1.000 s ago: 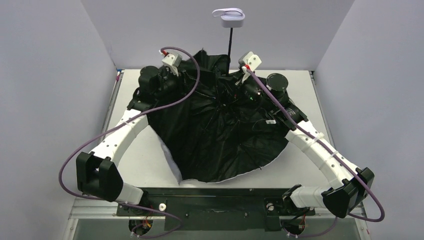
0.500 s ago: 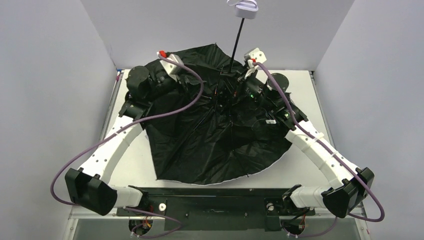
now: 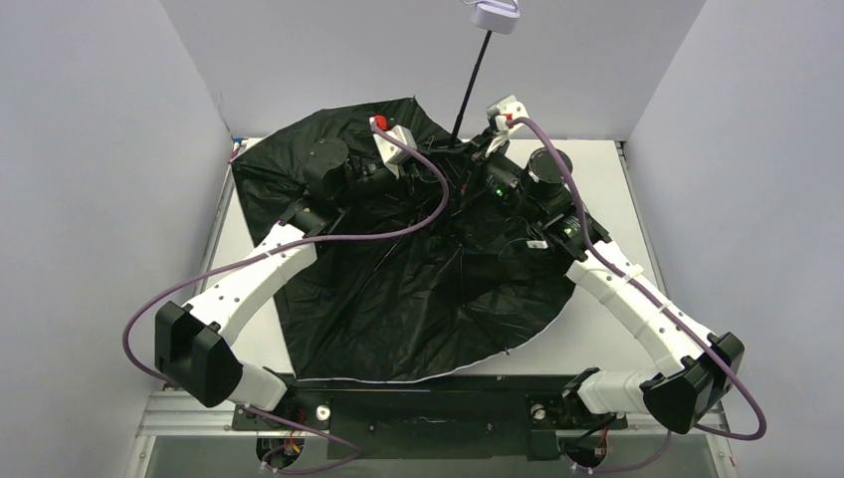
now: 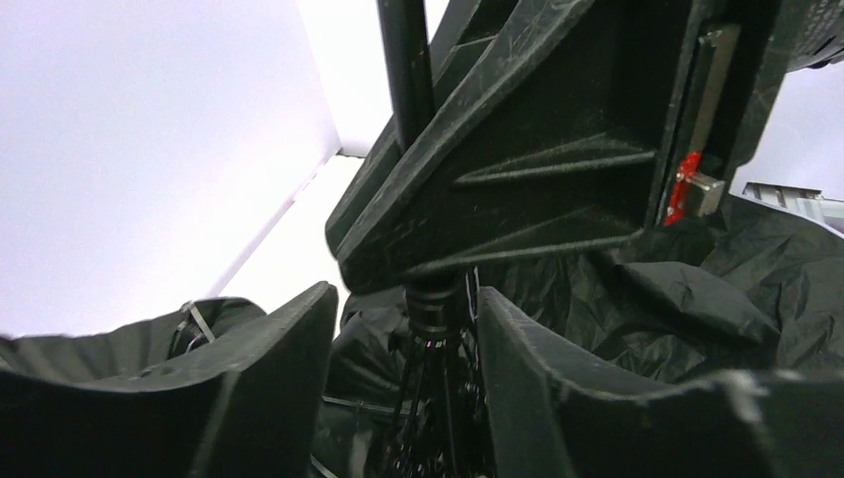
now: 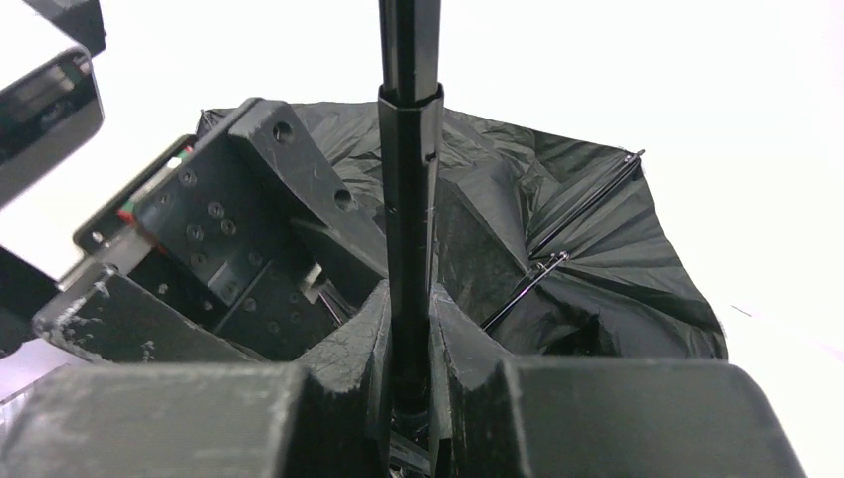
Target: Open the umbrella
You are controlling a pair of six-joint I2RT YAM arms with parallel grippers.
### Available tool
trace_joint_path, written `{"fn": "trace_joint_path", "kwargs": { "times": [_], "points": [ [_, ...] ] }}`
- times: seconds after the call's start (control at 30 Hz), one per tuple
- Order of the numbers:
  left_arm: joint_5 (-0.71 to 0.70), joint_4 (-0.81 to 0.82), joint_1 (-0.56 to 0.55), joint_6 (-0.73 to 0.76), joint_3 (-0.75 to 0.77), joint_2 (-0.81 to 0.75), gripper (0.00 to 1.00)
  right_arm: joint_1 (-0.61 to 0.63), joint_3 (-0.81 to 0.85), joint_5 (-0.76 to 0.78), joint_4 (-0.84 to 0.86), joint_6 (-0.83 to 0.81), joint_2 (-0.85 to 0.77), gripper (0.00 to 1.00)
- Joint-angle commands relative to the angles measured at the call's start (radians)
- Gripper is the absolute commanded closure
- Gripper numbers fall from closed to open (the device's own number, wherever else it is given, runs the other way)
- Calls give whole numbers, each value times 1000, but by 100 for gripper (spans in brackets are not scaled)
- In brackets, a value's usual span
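Umbrella (image 3: 418,289) lies canopy-down on the table (image 3: 582,344), black lining facing up. The fabric is spread wide over most of the surface, and a thin pale edge shows along the near right rim. The shaft (image 3: 473,85) rises from the hub at the far side, tilted slightly right. The lavender handle (image 3: 494,15) is at its top, cut off by the upper frame edge.

Both arms reach in to the hub area at the back of the canopy. The right gripper (image 5: 408,344) is clamped on the shaft low down, with its fingers (image 5: 363,339) pressed together against both sides of the black tube. Above that grip the shaft steps to a thinner section. Two thin ribs (image 5: 557,254) run across wrinkled fabric behind it.

The left gripper (image 4: 403,304) sits lower, fingers (image 4: 269,378) spread apart on either side of the shaft base where the struts gather. Whether either finger touches the hub is hard to say, because the right gripper's body blocks much of that view. In the top view, the left wrist is just left of the shaft and the right wrist is just beside it on the right.
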Motion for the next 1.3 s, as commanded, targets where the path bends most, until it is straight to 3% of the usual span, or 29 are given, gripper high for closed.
{"fn": "trace_joint_path", "kwargs": {
  "times": [0.0,0.13,0.27,0.57,1.27],
  "points": [
    [17,97,-21,-19,53,2,63,9,27,-17,129,30,-41,100],
    [23,82,-21,-65,41,-5,86,10,27,-20,125,27,-44,100],
    [7,8,8,-76,-20,-12,96,8,43,-24,124,19,-49,100],
    [-24,-75,97,32,-245,5,97,-33,106,-19,143,17,-46,100],
    [-95,-178,196,178,-243,139,96,-157,244,-6,274,40,25,100]
  ]
}}
